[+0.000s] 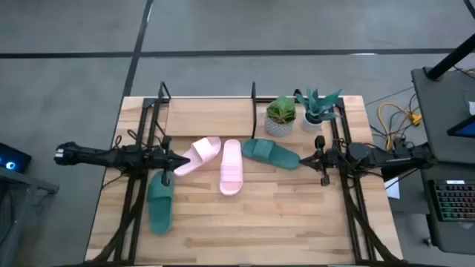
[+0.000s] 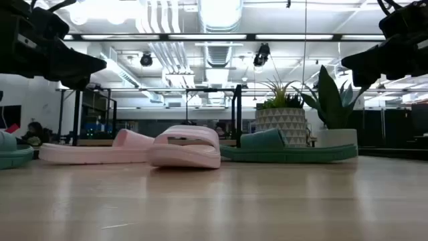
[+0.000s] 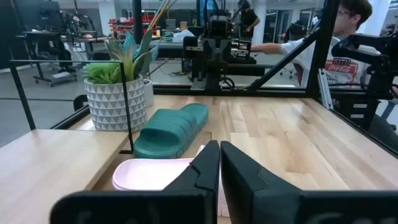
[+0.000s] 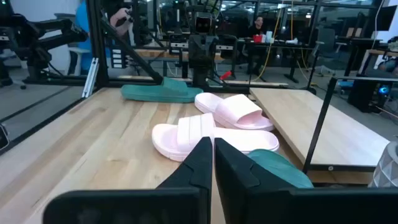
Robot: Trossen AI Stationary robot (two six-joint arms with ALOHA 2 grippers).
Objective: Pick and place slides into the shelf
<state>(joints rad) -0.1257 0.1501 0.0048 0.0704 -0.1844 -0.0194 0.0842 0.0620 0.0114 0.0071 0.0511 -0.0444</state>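
Four slides lie sole-down on the table. One pale pink slide point(image 1: 200, 155) lies at an angle, and a second pink slide point(image 1: 231, 167) lies beside it. One teal slide point(image 1: 271, 153) is near the plants; the other teal slide point(image 1: 160, 202) is by the left arm. The shelf point(image 1: 209, 116), a wooden board between black posts, stands at the far edge. My left gripper point(image 1: 182, 159) is shut and hovers by the angled pink slide point(image 3: 149, 174). My right gripper point(image 1: 308, 158) is shut and hovers next to the teal slide point(image 4: 283, 168). Both are well above the table in the low view.
Two potted plants point(image 1: 280, 116) point(image 1: 320, 108) stand at the far right, right of the shelf. Black arm frames run along both table sides point(image 1: 137, 185) point(image 1: 355, 200). The near half of the table point(image 1: 252, 230) is mostly bare wood. People show in the room behind.
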